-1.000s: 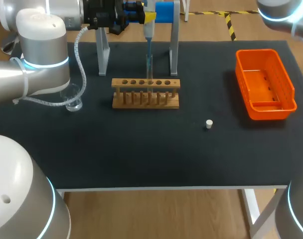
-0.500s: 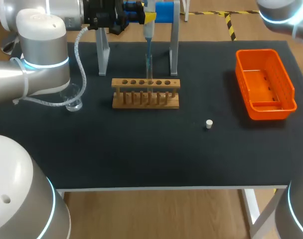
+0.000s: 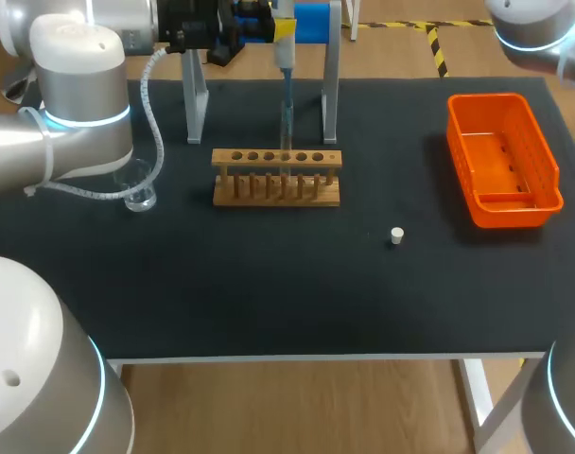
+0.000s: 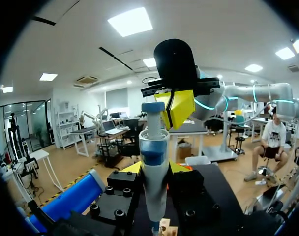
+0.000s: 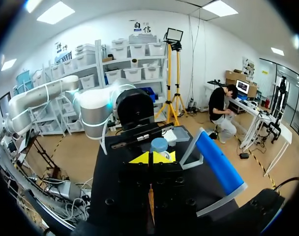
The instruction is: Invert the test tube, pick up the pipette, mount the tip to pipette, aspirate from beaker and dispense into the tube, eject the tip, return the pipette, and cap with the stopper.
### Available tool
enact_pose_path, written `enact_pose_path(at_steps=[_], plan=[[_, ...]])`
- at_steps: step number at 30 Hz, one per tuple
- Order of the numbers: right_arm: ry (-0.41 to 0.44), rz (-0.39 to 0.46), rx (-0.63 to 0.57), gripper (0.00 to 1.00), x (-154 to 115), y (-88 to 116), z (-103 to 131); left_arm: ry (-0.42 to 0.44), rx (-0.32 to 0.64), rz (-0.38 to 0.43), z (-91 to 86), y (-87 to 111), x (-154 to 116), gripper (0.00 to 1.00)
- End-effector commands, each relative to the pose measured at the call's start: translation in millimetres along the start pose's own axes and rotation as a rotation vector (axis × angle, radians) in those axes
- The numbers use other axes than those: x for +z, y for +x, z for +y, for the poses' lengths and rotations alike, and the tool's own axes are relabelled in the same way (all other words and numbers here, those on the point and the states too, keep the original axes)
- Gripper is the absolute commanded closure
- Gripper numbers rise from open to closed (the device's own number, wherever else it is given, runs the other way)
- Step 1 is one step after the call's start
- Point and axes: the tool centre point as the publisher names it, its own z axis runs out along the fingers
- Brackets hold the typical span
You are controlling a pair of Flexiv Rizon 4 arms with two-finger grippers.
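The left arm [image 3: 75, 104] comes in over the table's [image 3: 269, 293] left edge. Its gripper [image 4: 155, 169] is clamped on the pipette [image 3: 285, 43], which is held upright above the rack [image 3: 276, 177] near the middle of the back edge. The right gripper [image 4: 175, 105], its fingers pressed together on nothing, sits just above the pipette's plunger.

As I judge it, the longest risk is the carry. The bin [image 3: 503, 161] stands by the right edge, well apart, so a trip there to eject could clip the stand [image 3: 330, 85], whose posts flank the pipette, or drip on the way. The tip [image 3: 287, 113] hangs just over the rack. A sideways move before it is fully clear could catch the tube [image 3: 285, 161] and tilt it or drag the rack. If the right gripper slips on the plunger, liquid could be drawn back up. The stopper [image 3: 395, 235], loose toward the front right, looks small enough to roll away when grasped.

Against a second ago, the pipette has not moved, with its tip still in the tube. The bin, rack, beaker [image 3: 139, 194] and stopper lie where they were.
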Motion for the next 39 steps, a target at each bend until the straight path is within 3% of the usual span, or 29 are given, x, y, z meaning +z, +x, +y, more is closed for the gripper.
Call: enact_pose_path(at_steps=[1, 20, 39], plan=[[-0.005, -0.003, -0.01, 1.0, -6, 2, 6, -0.002, 0.0, 0.002, 0.7, 0.5, 1, 1.0], [-0.038, -0.018, -0.049, 1.0, -6, -6, 28, -0.002, 0.0, 0.002, 0.7, 0.5, 1, 1.0], [-0.022, -0.012, -0.044, 1.0, 3, -12, 24, -0.002, 0.0, 0.002, 0.7, 0.5, 1, 1.0]])
